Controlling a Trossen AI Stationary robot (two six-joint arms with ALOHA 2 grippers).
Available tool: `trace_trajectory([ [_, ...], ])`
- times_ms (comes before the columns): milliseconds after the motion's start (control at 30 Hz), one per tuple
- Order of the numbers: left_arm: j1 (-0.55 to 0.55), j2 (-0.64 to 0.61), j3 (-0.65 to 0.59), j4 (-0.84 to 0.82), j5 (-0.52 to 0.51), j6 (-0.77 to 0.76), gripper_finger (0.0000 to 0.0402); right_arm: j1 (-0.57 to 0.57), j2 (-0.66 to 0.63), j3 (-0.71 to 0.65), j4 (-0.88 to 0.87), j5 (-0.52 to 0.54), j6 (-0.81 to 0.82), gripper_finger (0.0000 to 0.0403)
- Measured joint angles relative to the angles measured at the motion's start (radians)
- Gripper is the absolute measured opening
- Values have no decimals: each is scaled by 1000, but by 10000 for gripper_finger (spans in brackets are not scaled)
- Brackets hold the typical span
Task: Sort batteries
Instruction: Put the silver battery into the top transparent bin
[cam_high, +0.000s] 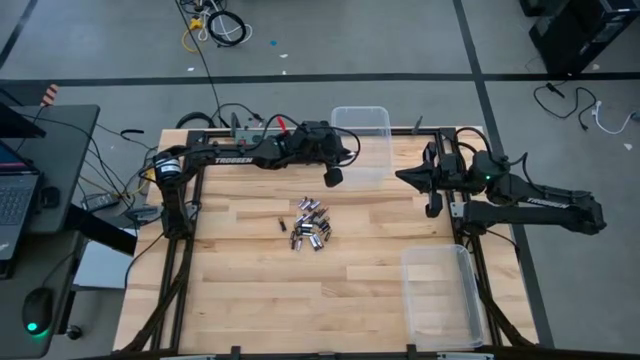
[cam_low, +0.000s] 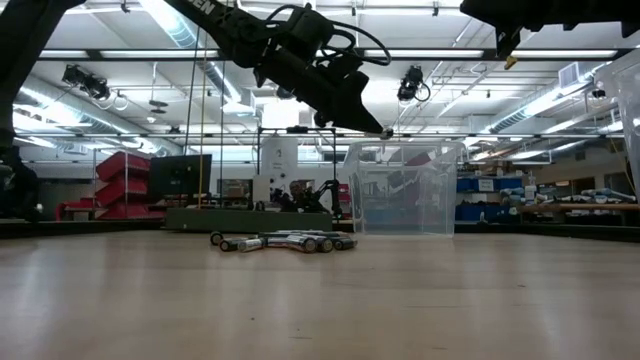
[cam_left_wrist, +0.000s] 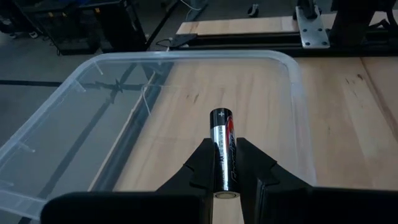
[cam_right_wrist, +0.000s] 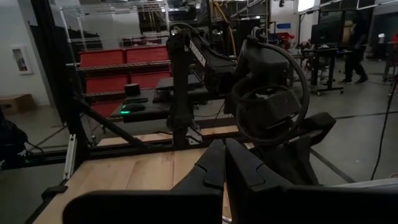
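A heap of small silvery and dark batteries (cam_high: 310, 226) lies on the wooden table's middle, also seen in the low view as the batteries (cam_low: 285, 241). My left gripper (cam_high: 333, 177) hangs above the near left corner of a clear plastic bin (cam_high: 362, 140) at the far edge, shut on one silver-and-black battery (cam_left_wrist: 221, 127). In the left wrist view that bin's rim (cam_left_wrist: 186, 57) and floor lie below the battery. My right gripper (cam_right_wrist: 224, 163) is shut on nothing and waits high at the table's right side (cam_high: 405, 176). My left gripper (cam_left_wrist: 223, 143) pinches the battery's long sides (cam_left_wrist: 224, 171) between its two fingers. The battery lies along the fingers, its dark-capped end (cam_left_wrist: 221, 115) sticking out past the fingertips. The fingers slant down from the table's left. The battery hangs clear above the bin.
A second clear bin (cam_high: 440, 295) stands at the table's near right corner. A green bar lies along the far edge behind the heap. Bare wood stretches from the heap to the near edge.
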Motion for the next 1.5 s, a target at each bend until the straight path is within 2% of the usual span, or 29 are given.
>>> trace_trajectory([
  [267, 0, 0, 0, 23, 1, 0, 42, 0, 0, 0, 2, 47, 0, 3],
  [633, 0, 0, 0, 24, -33, 0, 94, 0, 0, 0, 8, 49, 13, 3],
  [933, 0, 0, 0, 64, -34, 0, 96, 0, 0, 0, 8, 49, 14, 3],
  [1100, -21, -2, 0, 113, 2, 3, 96, -3, 0, 0, -8, 49, 14, 3],
  [1367, -87, -88, 1, 106, 6, 68, 96, -3, 0, 0, -8, 50, 13, 3],
  [1500, -124, -156, 1, 13, 0, 114, 96, -3, 0, 0, -9, 76, 4, 3],
])
